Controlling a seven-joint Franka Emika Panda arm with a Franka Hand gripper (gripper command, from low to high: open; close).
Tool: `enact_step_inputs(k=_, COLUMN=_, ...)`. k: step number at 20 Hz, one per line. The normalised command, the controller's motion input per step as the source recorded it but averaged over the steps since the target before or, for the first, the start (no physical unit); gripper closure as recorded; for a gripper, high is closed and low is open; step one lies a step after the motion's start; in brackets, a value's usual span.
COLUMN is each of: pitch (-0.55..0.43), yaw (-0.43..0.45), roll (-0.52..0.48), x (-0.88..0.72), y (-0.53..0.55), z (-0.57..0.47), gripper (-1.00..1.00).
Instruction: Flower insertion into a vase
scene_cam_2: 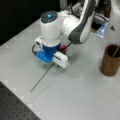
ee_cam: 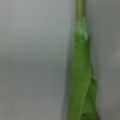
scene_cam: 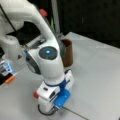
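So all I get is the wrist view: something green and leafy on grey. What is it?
Observer: It is a flower stem lying flat on the grey table. In a front view its thin bare end runs out toward the bottom left.
Operator: Where is the end effector?
Observer: The end effector is low at the table, right over the stem's leafy end.
Operator: Is there a vase anywhere?
Observer: Yes, a brown vase stands upright at a front view's right, apart from the end effector. This stem is not in it.
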Motion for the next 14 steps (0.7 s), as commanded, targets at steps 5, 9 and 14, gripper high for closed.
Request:
enact_step_inputs(k=5, pitch=0.027, yaw=0.180, roll=-0.079, x=0.16, y=-0.12, z=-0.06, gripper=-1.00)
enact_step_inputs(k=9, pitch=0.030, yaw=0.125, roll=-0.057, x=0.19, y=-0.10, z=-0.07, gripper=-1.00)
enact_step_inputs(k=14, pitch=0.010, yaw=0.117, roll=-0.032, x=0.19, y=-0.08, z=-0.02, gripper=1.00)
